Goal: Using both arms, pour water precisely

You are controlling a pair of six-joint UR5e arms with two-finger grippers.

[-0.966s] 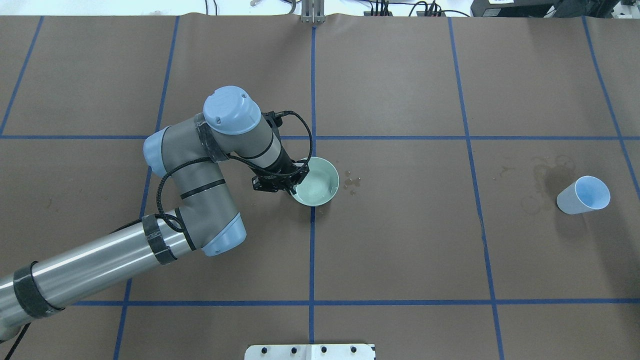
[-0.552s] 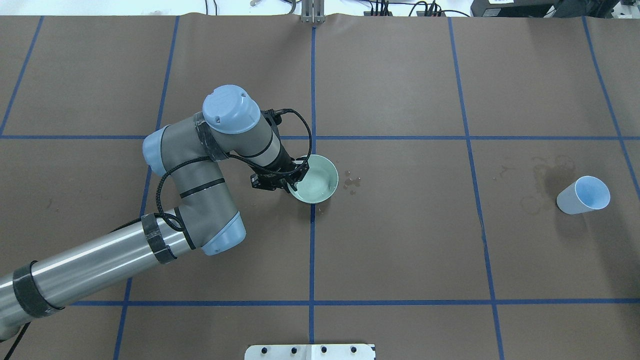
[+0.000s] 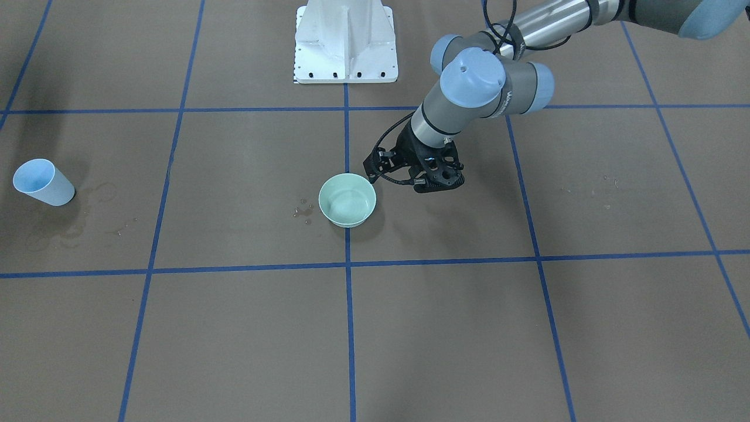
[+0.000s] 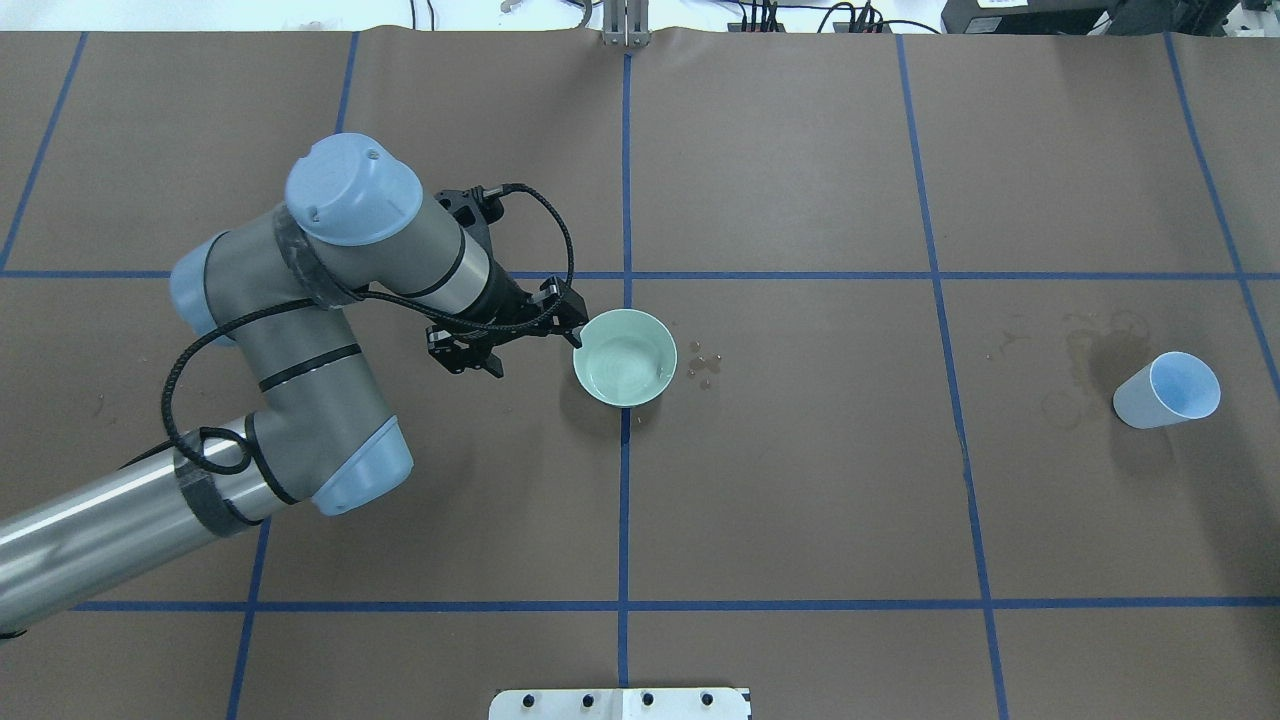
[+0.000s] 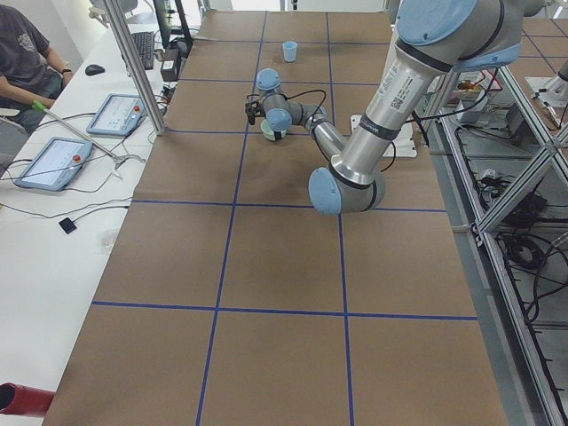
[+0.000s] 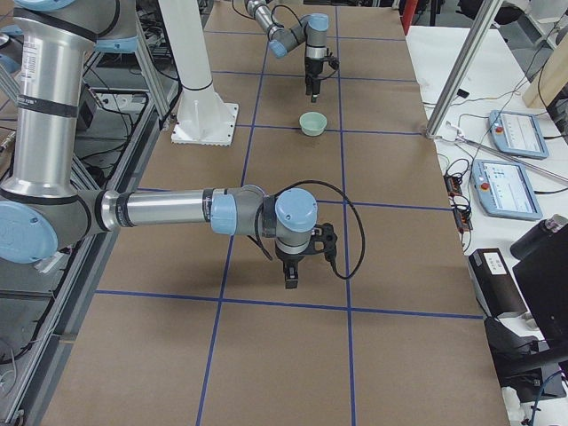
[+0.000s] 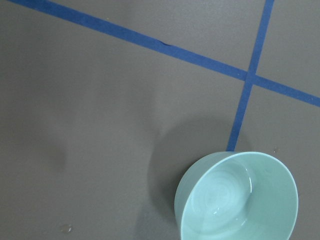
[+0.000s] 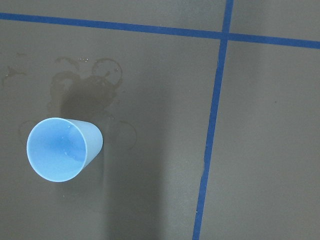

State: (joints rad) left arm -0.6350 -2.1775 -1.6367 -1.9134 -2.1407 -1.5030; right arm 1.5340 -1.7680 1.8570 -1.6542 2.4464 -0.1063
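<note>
My left gripper (image 4: pixel 508 335) hangs with fingers spread wide and empty, just beside the green bowl (image 4: pixel 661 344), one fingertip near its rim but not touching. The water (image 7: pixel 222 199) lies shallow in that bowl's bottom. My right gripper (image 6: pixel 293 271) hovers over the blue cup (image 8: pixel 62 148); I cannot tell whether its fingers are spread or clenched.

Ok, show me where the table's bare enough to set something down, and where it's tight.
Widest bare patch: the stretch between the droplets beside the bowl and the wet stains by the blue cup. The near row below the blue tape line is mostly bare. Tight: the bowl's left side, where the left gripper hangs close to its rim.
</note>
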